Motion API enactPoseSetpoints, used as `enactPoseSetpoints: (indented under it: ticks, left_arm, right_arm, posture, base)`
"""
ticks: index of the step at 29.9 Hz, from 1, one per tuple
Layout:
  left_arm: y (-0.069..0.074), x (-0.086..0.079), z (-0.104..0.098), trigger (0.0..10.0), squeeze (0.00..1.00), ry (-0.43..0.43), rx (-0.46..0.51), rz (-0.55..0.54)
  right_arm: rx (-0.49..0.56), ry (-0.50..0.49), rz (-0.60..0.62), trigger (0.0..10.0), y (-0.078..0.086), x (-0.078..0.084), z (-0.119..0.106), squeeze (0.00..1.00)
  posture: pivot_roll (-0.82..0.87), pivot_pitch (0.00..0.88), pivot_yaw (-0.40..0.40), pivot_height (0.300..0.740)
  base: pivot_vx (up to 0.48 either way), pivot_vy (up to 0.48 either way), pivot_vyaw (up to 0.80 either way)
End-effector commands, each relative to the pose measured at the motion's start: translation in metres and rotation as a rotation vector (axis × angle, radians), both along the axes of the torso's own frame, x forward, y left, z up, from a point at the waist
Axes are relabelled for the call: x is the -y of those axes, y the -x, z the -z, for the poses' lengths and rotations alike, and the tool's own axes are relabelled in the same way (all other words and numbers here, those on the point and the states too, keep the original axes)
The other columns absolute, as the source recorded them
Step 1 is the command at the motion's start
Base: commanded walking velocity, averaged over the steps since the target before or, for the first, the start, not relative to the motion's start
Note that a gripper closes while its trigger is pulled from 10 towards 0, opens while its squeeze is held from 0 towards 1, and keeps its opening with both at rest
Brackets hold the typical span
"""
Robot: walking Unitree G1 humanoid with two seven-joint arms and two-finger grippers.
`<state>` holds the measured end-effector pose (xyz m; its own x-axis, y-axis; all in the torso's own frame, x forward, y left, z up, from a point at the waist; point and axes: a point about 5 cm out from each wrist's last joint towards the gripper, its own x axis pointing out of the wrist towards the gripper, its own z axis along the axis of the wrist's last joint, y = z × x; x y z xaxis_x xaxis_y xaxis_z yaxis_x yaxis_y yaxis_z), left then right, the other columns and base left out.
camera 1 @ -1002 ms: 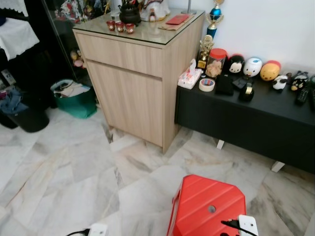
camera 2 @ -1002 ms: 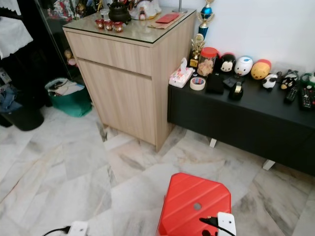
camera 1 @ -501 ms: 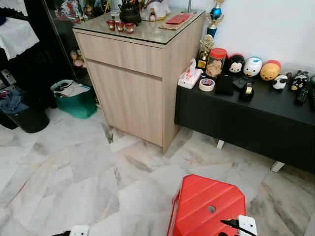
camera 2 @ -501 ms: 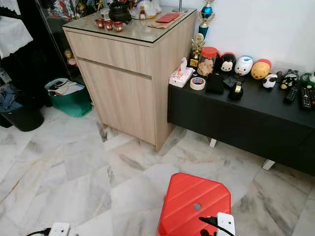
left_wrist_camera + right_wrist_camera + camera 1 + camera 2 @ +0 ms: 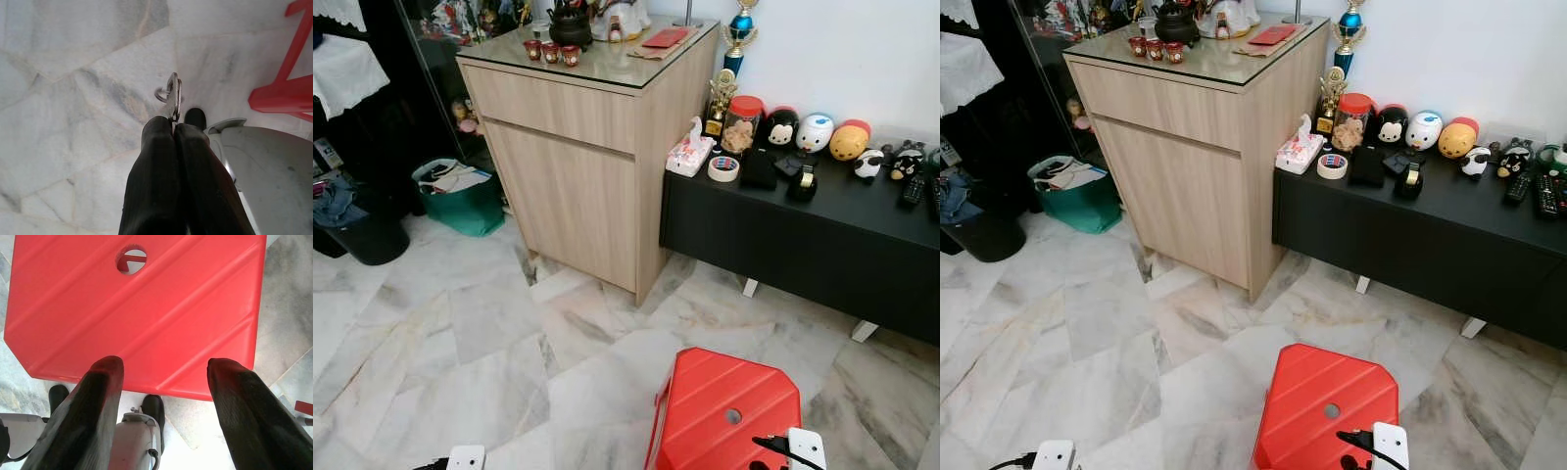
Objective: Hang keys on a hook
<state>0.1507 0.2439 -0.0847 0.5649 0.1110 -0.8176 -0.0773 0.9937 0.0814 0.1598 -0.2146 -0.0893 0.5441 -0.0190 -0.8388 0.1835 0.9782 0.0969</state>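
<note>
In the left wrist view my left gripper is shut on a silver key whose small ring juts out past the black fingertips, above the marble floor. The arm's white wrist piece sits at the lower left edge of the head view. My right gripper stands open with nothing between its fingers, hanging over the top of a red plastic stool. Its white wrist piece shows low on the right, by the stool.
A light wooden cabinet with a glass top stands ahead. To its right a low black bench carries toys, a jar and a tape roll. A green basket and a black bin sit at the left. Marble floor lies between.
My left wrist has drifted to the left along the bottom edge of the head view. The right arm and the stool have stayed put.
</note>
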Motion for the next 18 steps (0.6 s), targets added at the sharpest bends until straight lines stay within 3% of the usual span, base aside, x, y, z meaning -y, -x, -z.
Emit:
enactPoseSetpoints:
  ticks: [1, 9, 18]
  left_arm:
    - [0.008, 0.000, 0.003, 10.0, 0.00, 0.014, -0.029, -0.019]
    - [0.018, -0.001, 0.007, 10.0, 0.00, 0.021, -0.055, -0.034]
    - [0.021, 0.000, 0.008, 10.0, 0.00, 0.027, -0.060, -0.036]
  right_arm:
    - [0.017, 0.011, -0.006, 10.0, -0.002, 0.003, -0.002, 0.00]
    - [0.020, 0.012, -0.012, 10.0, -0.003, 0.004, -0.002, 0.00]
    - [0.011, 0.018, -0.018, 10.0, -0.003, 0.004, -0.002, 0.00]
  posture:
    - [-0.04, 0.000, 0.006, 0.740]
    - [-0.04, 0.000, 0.003, 0.740]
    - [-0.04, 0.000, 0.004, 0.740]
  base:
    - [0.000, 0.000, 0.00]
    - [0.000, 0.000, 0.00]
    - [0.000, 0.000, 0.00]
